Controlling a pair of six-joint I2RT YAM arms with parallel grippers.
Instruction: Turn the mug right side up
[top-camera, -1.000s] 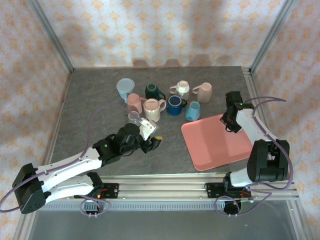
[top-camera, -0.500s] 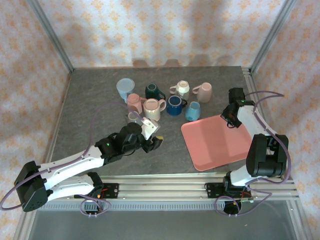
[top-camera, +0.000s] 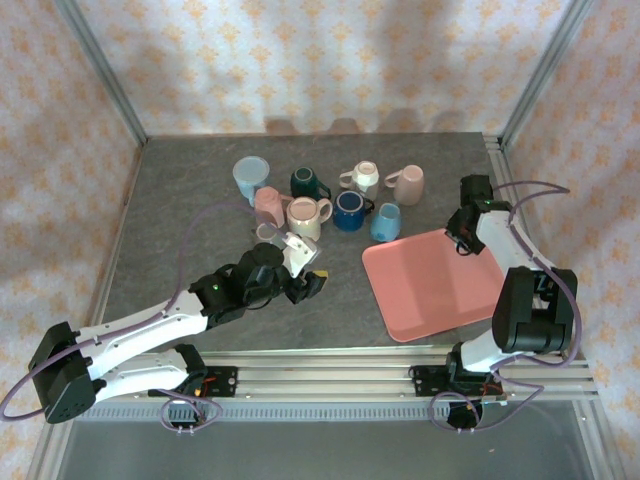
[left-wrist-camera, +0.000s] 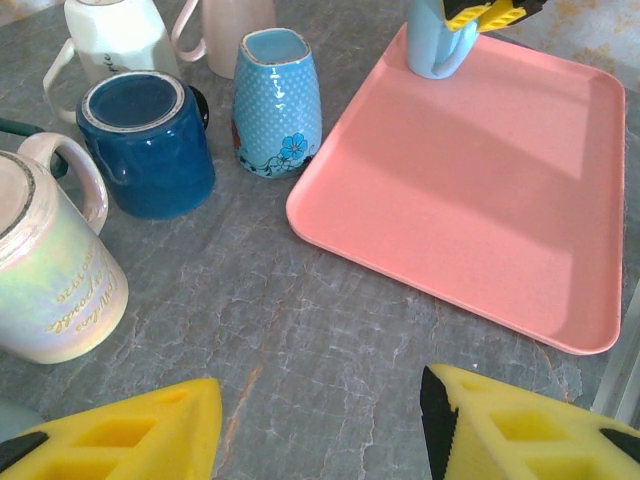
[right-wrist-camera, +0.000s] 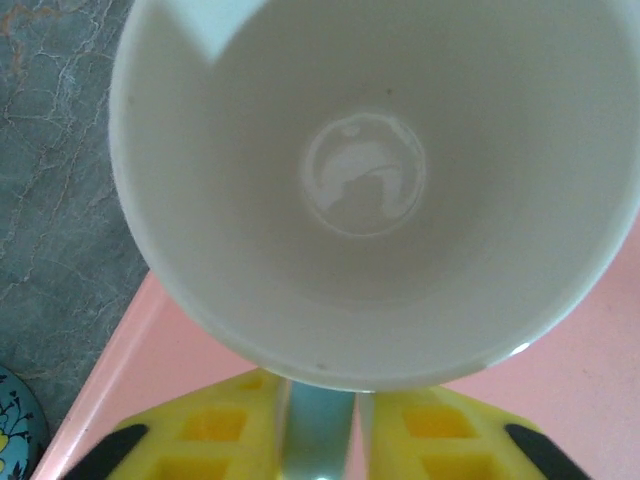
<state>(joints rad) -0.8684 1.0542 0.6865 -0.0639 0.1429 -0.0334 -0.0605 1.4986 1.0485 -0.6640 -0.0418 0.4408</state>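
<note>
Plainly the mug (right-wrist-camera: 365, 190) is right side up. The right wrist view looks straight down into its pale, empty bowl, and its base sits on the far corner of the tray (left-wrist-camera: 480, 200). The right end effector (right-wrist-camera: 316, 405) has one yellow finger on each side of the handle (right-wrist-camera: 316, 440), close against it. Whether they press on it or stand just clear I cannot tell. Taking the handle rather than the rim makes sense to me: it leaves the mouth free, suits narrow jaws, and lets the wrist roll the mug without the wall slipping. That tray corner lies on the arm's own side, and its flat floor gives a steady seat.

The left end effector (left-wrist-camera: 320, 420) hangs low over the bench (left-wrist-camera: 300, 330), open with nothing between its fingers. I judge it is parked there to keep out of the way. The other mugs (left-wrist-camera: 145, 145) stand clustered on the bench ahead of it, and a patterned cup (left-wrist-camera: 278, 100) is just beside the tray's edge.

The turn itself looks done. What is left, I judge, is a clean release and a straight withdrawal, so the fingers do not catch the handle and tip the mug.
</note>
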